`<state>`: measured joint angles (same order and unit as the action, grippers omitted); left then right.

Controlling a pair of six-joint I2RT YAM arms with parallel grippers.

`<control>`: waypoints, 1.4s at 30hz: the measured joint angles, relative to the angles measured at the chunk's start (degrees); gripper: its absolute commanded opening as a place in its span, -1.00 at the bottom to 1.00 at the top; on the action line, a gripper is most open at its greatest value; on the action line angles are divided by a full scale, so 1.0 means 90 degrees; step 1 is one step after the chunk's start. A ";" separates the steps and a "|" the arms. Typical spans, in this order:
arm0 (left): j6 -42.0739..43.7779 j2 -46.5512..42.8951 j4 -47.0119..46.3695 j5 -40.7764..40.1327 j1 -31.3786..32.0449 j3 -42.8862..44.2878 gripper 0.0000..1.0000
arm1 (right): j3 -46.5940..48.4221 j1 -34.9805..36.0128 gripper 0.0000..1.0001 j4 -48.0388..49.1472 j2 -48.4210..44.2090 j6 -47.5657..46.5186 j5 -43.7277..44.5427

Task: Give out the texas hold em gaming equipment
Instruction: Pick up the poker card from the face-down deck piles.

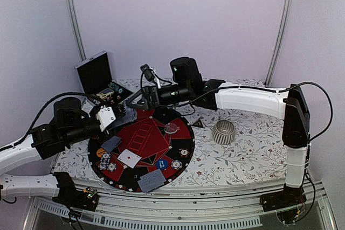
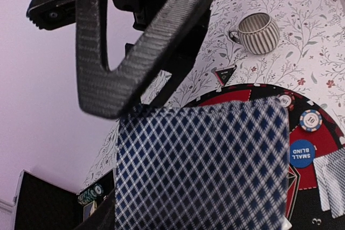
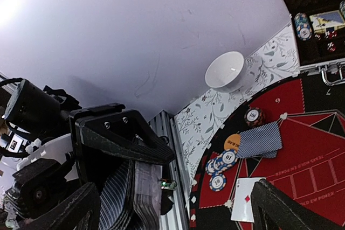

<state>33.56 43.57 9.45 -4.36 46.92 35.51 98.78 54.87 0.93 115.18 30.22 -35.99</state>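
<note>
- Top external view: we find the left gripper (image 1: 119, 115) raised over the far-left rim of the round mat (image 1: 148, 136), clamped on a deck (image 1: 127, 112) of grey-blue-backed cards.
- Left wrist agrees: the diamond-patterned backs fill the lower frame, and a black finger of the other arm hangs just above the deck's top edge.
- The right gripper (image 1: 140, 100) comes in from the far side with its jaws spread wide and nothing in them. From its own wrist camera we see the fanned card edges sitting between its two fingers, with nothing pinched.
- Down on the mat some seats are served. Face-down cards (image 1: 111, 144) lie against the orange disc (image 1: 100, 153), with a cluster of chips (image 1: 106, 160) just beside.
- A face-up card (image 1: 129, 158) lies nearer the centre, and a face-down lot (image 1: 152, 180) sits at the near rim. The blue disc (image 1: 161, 164) lies beside those two.
- We judge the step in hand to be the deal itself, an arm-to-arm pull of a card off the held deck.
- The next move calls for the right fingers to close on the top card alone, at its free edge, while the left grip stays firm.
- That card then wants carrying to a seat with no cards, probably on the right side of the mat.
</note>
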 measured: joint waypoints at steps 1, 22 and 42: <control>0.0044 0.0000 0.0005 -0.0039 0.0034 -0.0007 0.01 | 0.0095 0.0049 0.98 -0.0092 0.0066 0.0053 -0.0056; 0.0260 0.0039 0.0041 -0.0476 0.0124 -0.0107 0.01 | 0.0741 0.0228 0.83 -0.1379 0.0595 0.0087 0.0085; 0.0272 0.0034 0.0078 -0.0597 0.0134 -0.0138 0.03 | 0.0726 0.0136 -0.07 -0.1542 0.0350 -0.0100 0.0022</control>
<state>36.01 43.88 10.15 -9.74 48.12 34.26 105.32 56.10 -12.95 118.32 29.32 -35.79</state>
